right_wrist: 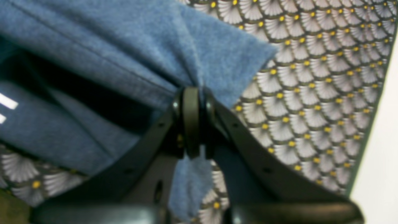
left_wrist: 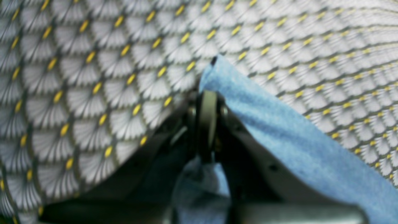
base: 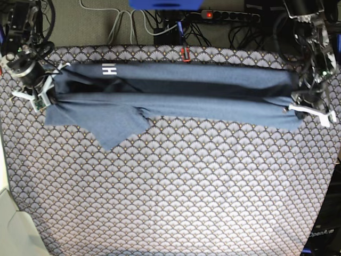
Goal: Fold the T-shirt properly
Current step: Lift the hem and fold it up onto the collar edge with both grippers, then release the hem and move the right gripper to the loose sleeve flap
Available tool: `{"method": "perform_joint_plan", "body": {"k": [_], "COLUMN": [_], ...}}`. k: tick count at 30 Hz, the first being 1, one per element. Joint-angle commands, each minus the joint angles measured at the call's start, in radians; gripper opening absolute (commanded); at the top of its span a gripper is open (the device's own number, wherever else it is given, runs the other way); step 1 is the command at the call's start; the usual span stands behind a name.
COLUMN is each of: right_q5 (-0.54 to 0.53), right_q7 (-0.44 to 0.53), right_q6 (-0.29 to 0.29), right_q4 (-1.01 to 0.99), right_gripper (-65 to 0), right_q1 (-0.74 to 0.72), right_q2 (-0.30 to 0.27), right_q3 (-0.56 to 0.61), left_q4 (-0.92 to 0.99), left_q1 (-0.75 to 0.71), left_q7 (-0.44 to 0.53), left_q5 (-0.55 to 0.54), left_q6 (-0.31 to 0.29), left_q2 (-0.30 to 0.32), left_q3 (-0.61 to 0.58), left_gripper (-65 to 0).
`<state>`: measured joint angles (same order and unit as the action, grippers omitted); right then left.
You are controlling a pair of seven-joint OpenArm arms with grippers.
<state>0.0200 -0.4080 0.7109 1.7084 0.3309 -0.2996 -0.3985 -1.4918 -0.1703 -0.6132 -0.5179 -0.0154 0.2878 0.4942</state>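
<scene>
T-shirt (base: 176, 93): I see it stretched in a long band across the far side of the tablecloth (base: 176, 192), white lettering at its far left edge.
Sleeve: 1 flap hangs toward me near the left end.
Right gripper (base: 47, 96): I see it at the shirt's left end.
Left gripper (base: 296, 104): at the shirt's right end.
Cables (base: 160, 24): beyond the table.

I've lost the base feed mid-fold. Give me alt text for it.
A blue T-shirt lies stretched in a long band across the far side of the patterned tablecloth. The right gripper pinches one end at the picture's left, the left gripper the other. One sleeve flap hangs toward the camera.
</scene>
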Motion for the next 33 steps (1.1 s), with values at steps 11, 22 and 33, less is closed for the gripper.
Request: {"method": "perform_joint_plan", "body": {"k": [11, 22, 33], "right_q5": [0.002, 0.002, 0.002], "right_q7": [0.007, 0.001, -0.07], "right_q6": [-0.013, -0.013, -0.013], "right_q4": [0.006, 0.005, 0.005], "right_gripper": [-65.0, -65.0, -64.3], "right_q1": [0.038, 0.037, 0.012], "right_q2": [-0.011, -0.01, 0.004], "right_q3": [-0.007, -0.007, -0.012], "left_q4": [0.073, 0.081, 0.081], "left_q1": [0.002, -0.001, 0.002], "left_q7": [0.031, 0.029, -0.032], "left_q5": [0.009, 0.009, 0.009], "left_q6": [0.01, 0.01, 0.01], "left_q2": [0.029, 0.029, 0.029], "left_q3": [0.01, 0.005, 0.007], "left_gripper": [-64.7, -63.3, -31.6]}}
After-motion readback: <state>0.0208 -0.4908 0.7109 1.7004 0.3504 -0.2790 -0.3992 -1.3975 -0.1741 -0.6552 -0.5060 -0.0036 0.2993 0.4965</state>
